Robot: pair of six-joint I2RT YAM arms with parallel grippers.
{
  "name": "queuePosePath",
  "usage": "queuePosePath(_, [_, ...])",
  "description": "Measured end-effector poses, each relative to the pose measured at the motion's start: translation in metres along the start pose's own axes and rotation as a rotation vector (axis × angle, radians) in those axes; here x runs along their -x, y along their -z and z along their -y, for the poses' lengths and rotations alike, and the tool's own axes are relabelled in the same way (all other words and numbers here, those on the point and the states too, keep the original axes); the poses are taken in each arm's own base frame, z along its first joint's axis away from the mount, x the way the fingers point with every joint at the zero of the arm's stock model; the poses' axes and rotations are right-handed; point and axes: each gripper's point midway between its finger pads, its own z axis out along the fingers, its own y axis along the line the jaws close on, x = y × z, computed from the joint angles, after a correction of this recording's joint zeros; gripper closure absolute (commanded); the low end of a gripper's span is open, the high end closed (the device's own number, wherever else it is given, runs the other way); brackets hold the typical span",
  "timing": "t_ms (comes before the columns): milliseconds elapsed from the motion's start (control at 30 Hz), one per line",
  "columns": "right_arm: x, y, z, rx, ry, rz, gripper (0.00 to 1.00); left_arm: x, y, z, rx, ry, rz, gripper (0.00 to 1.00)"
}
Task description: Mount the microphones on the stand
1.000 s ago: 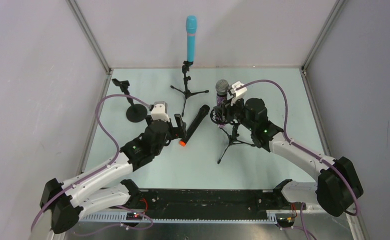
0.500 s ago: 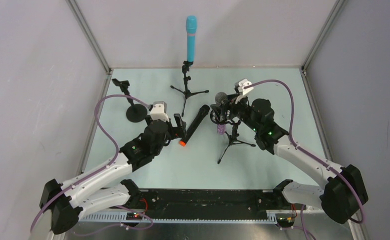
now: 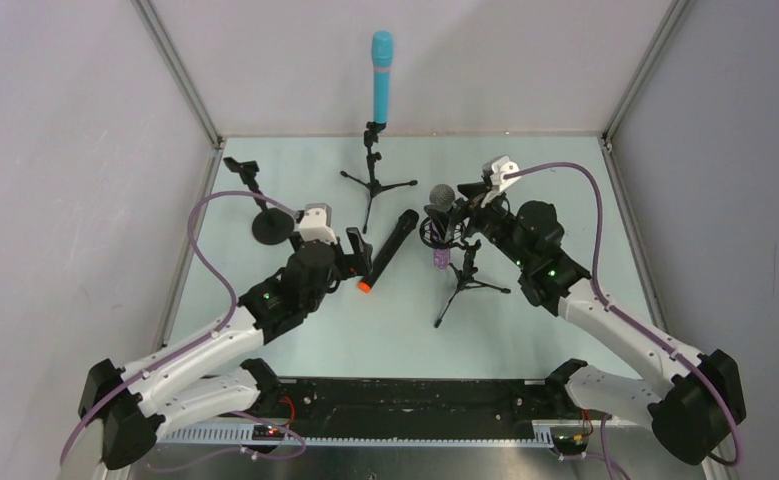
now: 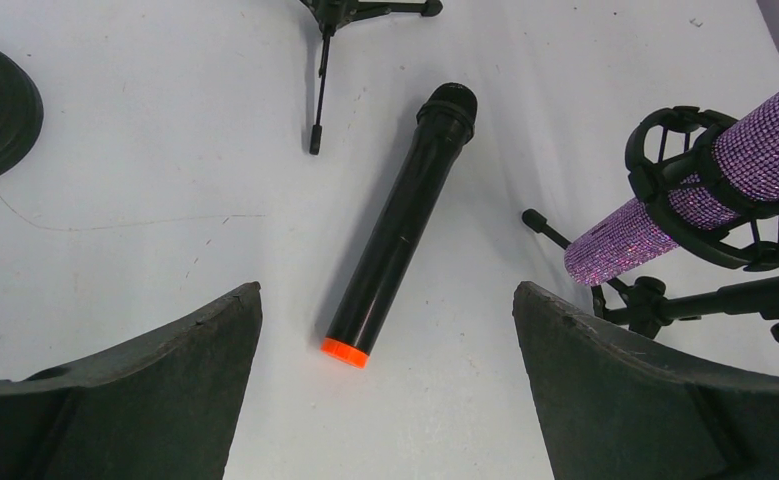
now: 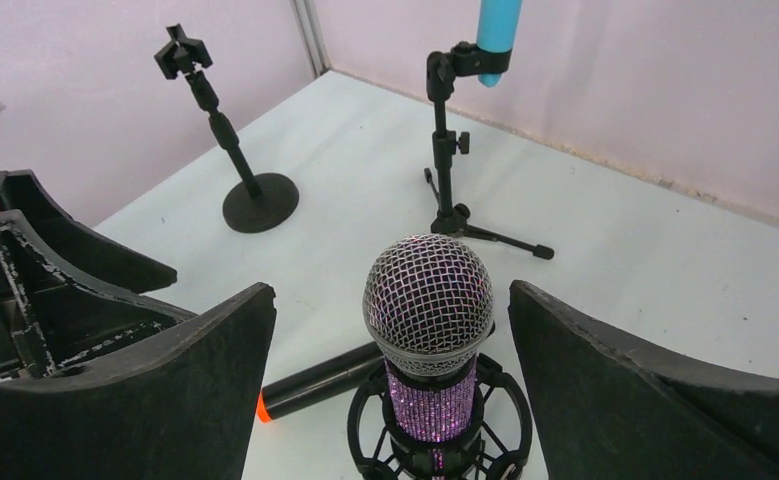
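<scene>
Left tool [image 4: 387, 300] gapes above the black microphone [image 4: 397, 225], right tool [image 5: 390, 290] gapes astride the purple microphone [image 5: 428, 300]

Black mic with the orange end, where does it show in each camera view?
Top external: black mic lies mid-table, left of the purple mic.
Left wrist: black mic at centre, orange end lowest.
Right wrist: black mic low, left of centre, partly hidden.
Shared landmark: purple mic in its holder.

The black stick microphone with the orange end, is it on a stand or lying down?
Lying down: the black stick microphone rests flat on the pale table, in no stand; the round-based stand holds nothing.
</scene>
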Motion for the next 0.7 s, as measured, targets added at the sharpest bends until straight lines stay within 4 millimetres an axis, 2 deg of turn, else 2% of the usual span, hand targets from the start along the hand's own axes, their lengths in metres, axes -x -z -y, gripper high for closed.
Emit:
queuePosePath(367, [0.019, 0.029, -0.002, -0.015, 0.022, 0.012, 0.01, -0.002, 0.005, 0.001, -0.024, 0.025, 0.002, 0.02])
queuePosePath(500, [0.015, 0.043, 0.001, -0.036, 0.034, -0.021, 0.01, -0.004, 0.006, 0.0, -0.03, 0.036, -0.001, 0.02])
queuePosePath(700, [-0.003, 0.064, 0.005, -0.066, 0.031, -0.102, 0.01, -0.007, 0.009, 0.002, -0.049, 0.068, -0.006, 0.02])
